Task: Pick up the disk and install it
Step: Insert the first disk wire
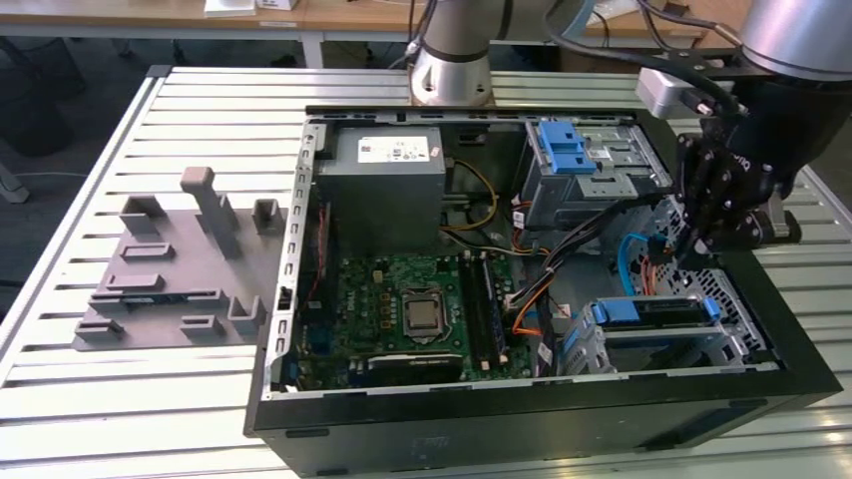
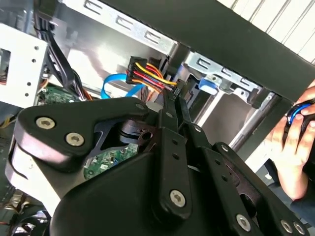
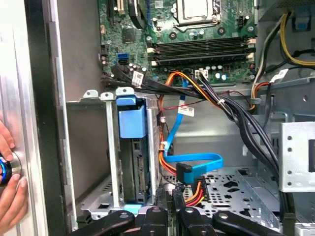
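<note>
gripping power plug (image 2: pixel 173 91), tool (image 2: pixel 176 96) inside case (image 1: pixel 533 419).

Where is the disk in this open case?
Start at the open computer case and go to its corner at the exterior view's lower right, near the gripper. The disk sits there in a metal bay, edged by a blue rail, lower and flatter than the cage with the blue latch higher in that view.

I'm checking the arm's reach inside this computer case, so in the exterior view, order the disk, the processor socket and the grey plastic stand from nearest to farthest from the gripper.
1. The disk, in its bay just below the gripper.
2. The processor socket, mid-motherboard, toward the exterior view's left.
3. The grey plastic stand, outside the case on the table's far left.
</note>
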Controlling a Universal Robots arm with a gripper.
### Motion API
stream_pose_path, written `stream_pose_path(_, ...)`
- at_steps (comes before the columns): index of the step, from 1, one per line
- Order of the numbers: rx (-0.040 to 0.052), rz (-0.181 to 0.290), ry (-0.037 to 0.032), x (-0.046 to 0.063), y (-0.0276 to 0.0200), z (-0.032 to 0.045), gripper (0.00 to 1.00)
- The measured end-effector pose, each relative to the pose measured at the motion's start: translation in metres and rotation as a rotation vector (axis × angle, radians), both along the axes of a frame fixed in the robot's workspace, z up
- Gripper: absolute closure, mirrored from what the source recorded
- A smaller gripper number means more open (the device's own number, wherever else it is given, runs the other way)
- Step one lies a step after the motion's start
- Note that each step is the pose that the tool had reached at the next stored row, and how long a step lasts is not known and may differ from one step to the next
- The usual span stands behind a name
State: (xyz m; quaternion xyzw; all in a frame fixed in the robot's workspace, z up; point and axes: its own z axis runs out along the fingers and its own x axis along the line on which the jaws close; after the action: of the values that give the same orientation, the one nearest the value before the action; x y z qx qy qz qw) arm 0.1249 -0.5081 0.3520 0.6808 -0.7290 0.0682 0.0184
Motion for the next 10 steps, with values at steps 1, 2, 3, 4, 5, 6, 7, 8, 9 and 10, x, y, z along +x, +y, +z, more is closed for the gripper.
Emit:
stream_pose_path(1,-0.0001,0.001,-0.0013,-0.0012,-0.0016,0.0,0.84)
stream_pose_path(2,-0.0002,0.001,-0.0026,-0.0026,-0.0031,-0.0001,0.84)
stream_pose_path(3,-0.0001,0.002,-0.004,-0.0039,-0.0046,-0.0003,0.84)
stream_pose_path(4,-0.0002,0.002,-0.0054,-0.0051,-0.006,-0.0004,0.84)
stream_pose_path(5,-0.0001,0.003,-0.0071,-0.0064,-0.0073,-0.0005,0.84)
stream_pose_path(6,-0.0001,0.004,-0.009,-0.0074,-0.0083,-0.0006,0.84)
stream_pose_path(7,-0.0001,0.006,-0.0114,-0.0082,-0.0091,-0.0007,0.84)
stream_pose_path(8,-0.0001,0.008,-0.0145,-0.0088,-0.0097,-0.0009,0.84)
stream_pose_path(9,0.0002,0.01,-0.0182,-0.0093,-0.0101,-0.0011,0.84)
stream_pose_path(10,0.0002,0.012,-0.022,-0.0097,-0.0104,-0.0013,0.84)
